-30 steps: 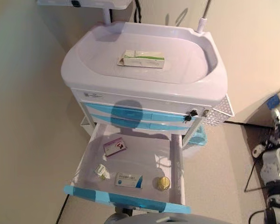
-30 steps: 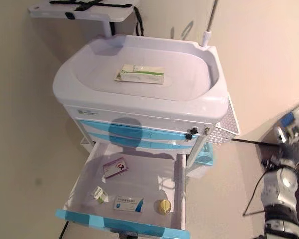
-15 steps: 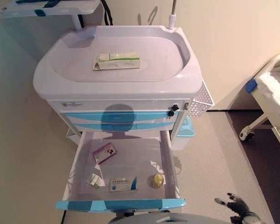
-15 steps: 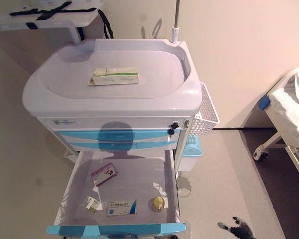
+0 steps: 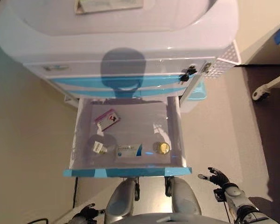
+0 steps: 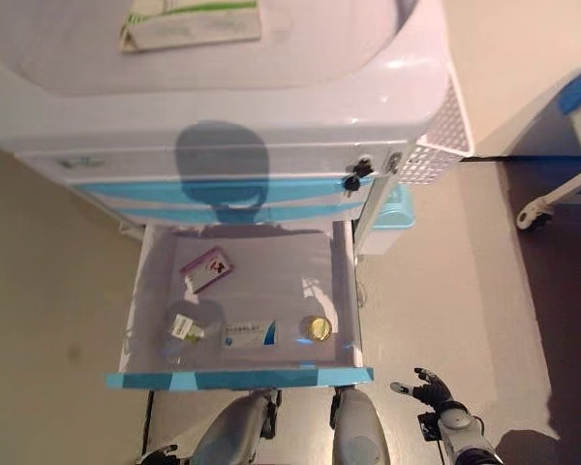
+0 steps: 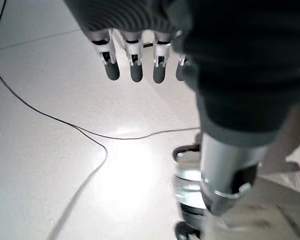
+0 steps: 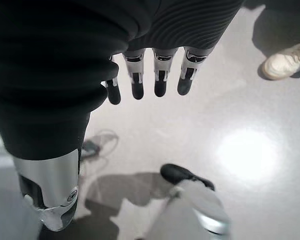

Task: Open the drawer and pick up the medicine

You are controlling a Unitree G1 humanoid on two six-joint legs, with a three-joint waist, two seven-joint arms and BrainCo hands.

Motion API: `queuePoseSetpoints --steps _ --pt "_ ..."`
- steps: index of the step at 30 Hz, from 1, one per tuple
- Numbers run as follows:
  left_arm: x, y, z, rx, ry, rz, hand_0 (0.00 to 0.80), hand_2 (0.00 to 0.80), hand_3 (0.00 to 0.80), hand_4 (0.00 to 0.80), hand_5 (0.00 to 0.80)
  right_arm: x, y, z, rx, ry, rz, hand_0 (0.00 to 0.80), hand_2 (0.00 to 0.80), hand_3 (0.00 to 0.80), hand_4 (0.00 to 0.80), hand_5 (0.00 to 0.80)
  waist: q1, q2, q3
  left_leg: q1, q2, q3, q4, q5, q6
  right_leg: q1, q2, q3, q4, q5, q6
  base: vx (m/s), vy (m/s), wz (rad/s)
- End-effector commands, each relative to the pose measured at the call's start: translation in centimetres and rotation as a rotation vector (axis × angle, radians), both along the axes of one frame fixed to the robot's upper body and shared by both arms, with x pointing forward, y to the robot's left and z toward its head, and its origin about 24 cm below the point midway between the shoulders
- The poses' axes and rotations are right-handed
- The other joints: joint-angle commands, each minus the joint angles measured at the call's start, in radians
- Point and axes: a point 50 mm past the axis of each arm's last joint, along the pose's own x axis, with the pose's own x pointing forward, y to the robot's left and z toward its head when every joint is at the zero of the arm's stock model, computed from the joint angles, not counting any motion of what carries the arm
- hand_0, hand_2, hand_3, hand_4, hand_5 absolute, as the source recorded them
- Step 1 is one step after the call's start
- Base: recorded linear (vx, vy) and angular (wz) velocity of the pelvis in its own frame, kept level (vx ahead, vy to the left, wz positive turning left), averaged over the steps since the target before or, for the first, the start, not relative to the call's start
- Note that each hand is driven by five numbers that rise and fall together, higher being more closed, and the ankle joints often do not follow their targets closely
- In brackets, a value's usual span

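Left eye view: a white cart (image 5: 130, 42) stands with its lowest drawer (image 5: 126, 171) pulled fully out toward the robot, its blue front nearest. Inside the drawer lie four medicines. A purple-and-white box (image 5: 107, 119) sits toward the cart, long axis slanting. Along the drawer's front edge, side by side, are a small vial (image 5: 99, 147), a white-and-blue box (image 5: 129, 150) lying flat with its long axis parallel to the drawer front, and a gold-capped bottle (image 5: 162, 147). Another box (image 5: 108, 4) rests on the cart top. The right hand (image 5: 218, 178) hangs beside the drawer's front right corner, well apart from every medicine, fingers spread and empty. The left hand (image 5: 86, 213) shows below the drawer's front left corner.

Right eye view: the same layout; a bed frame with a caster (image 6: 537, 211) stands right of the cart.

Left wrist view: the left hand's fingers (image 7: 135, 65) hang straight over bare floor (image 7: 65, 150), holding nothing.

Right wrist view: the right hand's fingers (image 8: 160, 80) are straight and empty; a person's white shoe (image 8: 285, 62) stands on the floor.
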Motion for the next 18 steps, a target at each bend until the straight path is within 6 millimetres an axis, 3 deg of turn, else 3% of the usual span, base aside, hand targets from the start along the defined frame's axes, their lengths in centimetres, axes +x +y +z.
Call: queuePoseSetpoints --steps 1,7,11,18 --pt "-0.3 0.5 0.1 0.026 -0.009 -0.008 0.0 0.0 0.0 0.0 0.0 0.3 0.1 0.4 -0.013 -0.045 0.021 0.0 0.0 0.0 0.0 0.0 0.01 -0.007 -0.017 -0.099 -0.066 -0.024 0.205 -0.129 0.038 -0.061 -0.03 -0.015 0.049 0.07 0.006 -0.109 -0.023 0.31" --pt "2.0 0.4 0.7 0.034 -0.082 -0.019 0.0 0.0 0.0 0.0 0.0 0.9 0.5 0.7 -0.015 -0.066 0.039 0.0 0.0 0.0 0.0 0.0 0.008 -0.006 -0.017 -0.21 -0.063 -0.019 0.338 -0.173 0.047 -0.168 -0.034 0.001 0.167 0.03 -0.009 -0.062 -0.012 0.12" --pt "3.3 0.5 1.2 0.077 -0.11 -0.121 0.0 0.0 0.0 0.0 0.0 1.9 0.5 1.4 -0.035 -0.105 0.074 0.0 0.0 0.0 0.0 0.0 0.003 -0.009 -0.012 -0.283 -0.061 -0.012 0.422 -0.204 0.053 -0.246 -0.033 0.017 0.255 -0.001 -0.02 -0.053 0.009 -0.04" --pt "6.3 1.1 2.5 0.167 -0.183 -0.264 0.0 0.0 0.0 0.0 0.0 1.6 -0.1 1.5 -0.073 -0.094 0.1 0.0 0.0 0.0 0.0 0.0 -0.004 -0.017 -0.007 -0.362 -0.063 -0.016 0.521 -0.24 0.058 -0.327 -0.032 0.027 0.347 -0.04 -0.034 -0.025 -0.003 0.01"
